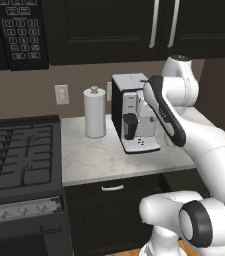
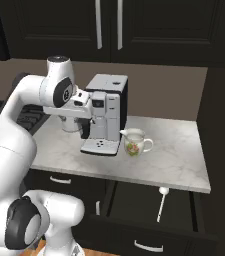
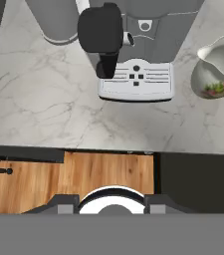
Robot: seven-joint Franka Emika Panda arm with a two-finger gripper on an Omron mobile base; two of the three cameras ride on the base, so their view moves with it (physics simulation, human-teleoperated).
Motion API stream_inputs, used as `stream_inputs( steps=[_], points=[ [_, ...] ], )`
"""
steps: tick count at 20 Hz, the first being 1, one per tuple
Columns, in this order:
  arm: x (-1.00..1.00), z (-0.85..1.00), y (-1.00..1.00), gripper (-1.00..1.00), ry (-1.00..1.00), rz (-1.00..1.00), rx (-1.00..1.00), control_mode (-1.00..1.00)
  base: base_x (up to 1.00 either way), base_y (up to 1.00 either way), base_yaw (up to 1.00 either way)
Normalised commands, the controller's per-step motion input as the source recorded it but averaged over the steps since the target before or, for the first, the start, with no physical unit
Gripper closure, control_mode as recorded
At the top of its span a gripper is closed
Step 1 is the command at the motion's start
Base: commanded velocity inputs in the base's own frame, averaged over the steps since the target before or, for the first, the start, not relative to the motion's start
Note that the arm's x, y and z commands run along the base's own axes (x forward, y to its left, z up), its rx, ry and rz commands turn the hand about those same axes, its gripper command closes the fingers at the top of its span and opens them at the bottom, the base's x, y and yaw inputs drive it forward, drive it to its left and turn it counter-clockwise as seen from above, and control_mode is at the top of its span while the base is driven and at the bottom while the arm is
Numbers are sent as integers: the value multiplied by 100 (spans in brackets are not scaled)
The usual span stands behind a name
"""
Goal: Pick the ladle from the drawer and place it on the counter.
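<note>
Wooden floor showed nearest the hand camera, with the marble surface [image 3: 58,99] beyond it and the coffee machine [image 2: 105,112] standing on that. The hand [image 2: 85,131] hung high above the surface, just in front of the machine, with nothing in it; how wide its jaws stood I cannot tell. The ladle [image 2: 161,203] lay in the open drawer [image 2: 149,205] below the surface's right part, handle running toward the front, bowl end near the surface's edge. The risks, as I judge them: the hand had to swing right and down, and a careless path could clip the machine or the flowered jug [image 2: 135,141] beside it. Reaching in, the fingers might strike the overhanging edge, or slip on the thin handle and drop it.
</note>
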Motion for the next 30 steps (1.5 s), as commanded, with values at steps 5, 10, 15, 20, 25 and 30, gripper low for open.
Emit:
stream_inputs(
  steps=[5, 10, 15, 20, 25, 30],
  points=[
    [-7, 0, -46, -100, 0, 0, 4, -100, 0, 0, 0],
    [-29, -8, -99, -100, 0, -1, 13, -100, 0, 0, 0],
    [-31, -27, -100, -100, 6, -3, 21, -100, 0, 0, 0],
    [-23, -41, -100, -100, 15, -6, 13, -100, 0, 0, 0],
    [-17, -63, -100, -100, 19, -8, 3, -100, 0, 0, 0],
    [-40, -71, -100, -100, 13, -8, 0, -100, 0, 0, 0]
  ],
)
